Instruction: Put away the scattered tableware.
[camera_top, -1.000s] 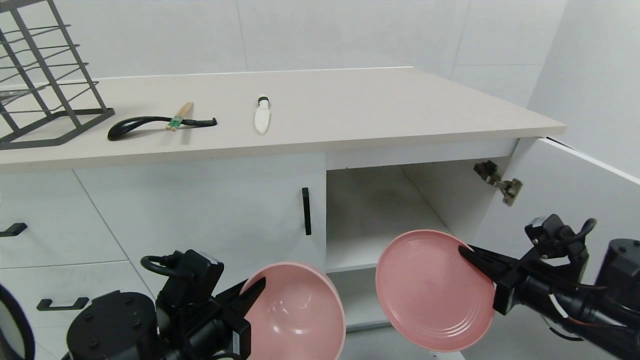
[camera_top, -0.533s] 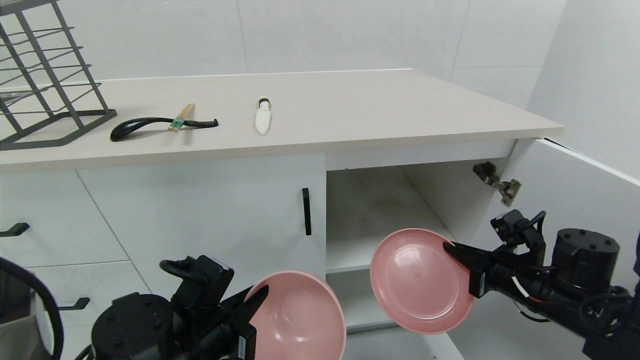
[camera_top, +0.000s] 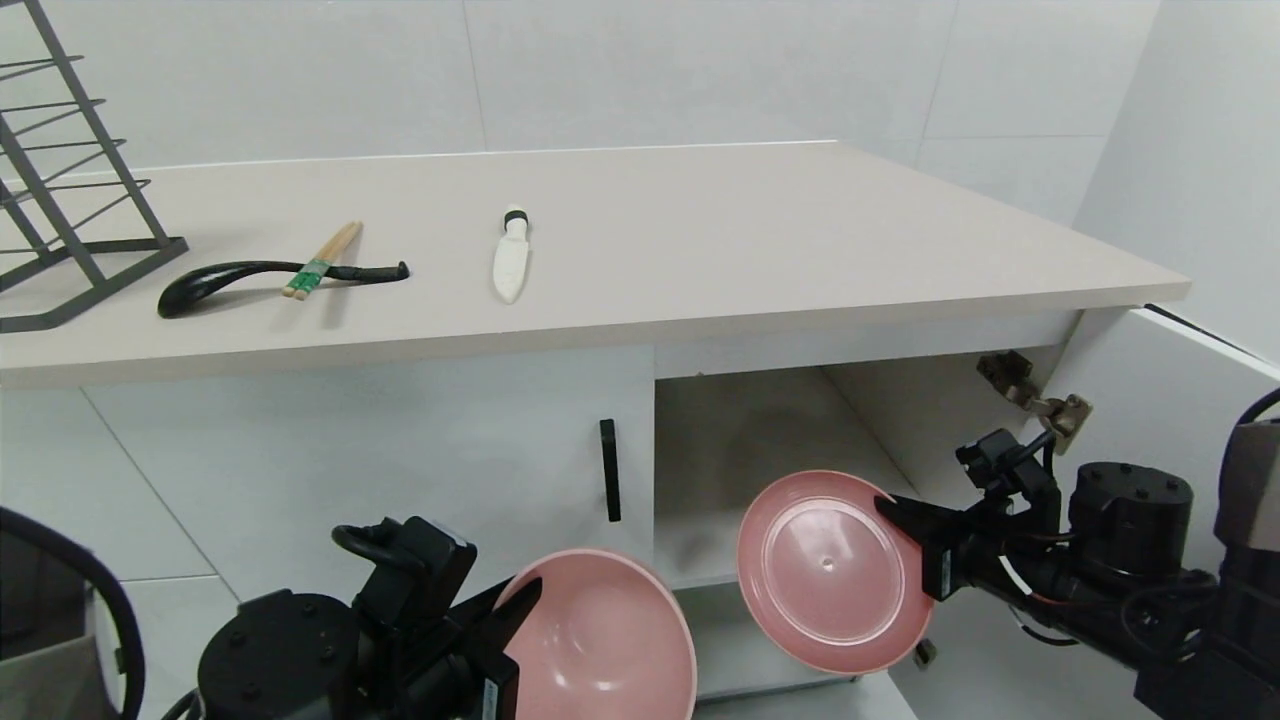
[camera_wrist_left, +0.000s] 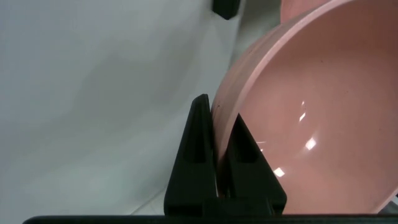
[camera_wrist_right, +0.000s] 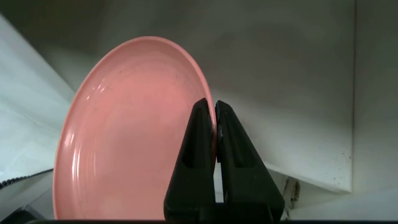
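Head view catches spoon (camera_top: 240, 267), chopsticks (camera_top: 322, 260), knife (camera_top: 510, 256) — on counter (camera_top: 750, 230).

Pink bowl (camera_top: 610, 650), pink plate (camera_top: 820, 575) with concentric rings, black ladle (camera_top: 181, 296), cream knife (camera_top: 508, 270), beige countertop (camera_top: 750, 230), white cabinet (camera_top: 350, 450)

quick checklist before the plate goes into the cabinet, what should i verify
1. Grip of right gripper on plate rim: ok, shut.
2. Grip of left gripper on bowl rim: ok, shut.
3. Is the cabinet door open: ok.
4. Is the plate in front of the opening: ok.
5. Is the plate level for the shelf: not ok, held on edge.
6. Room on the shelf behind the plate: ok.
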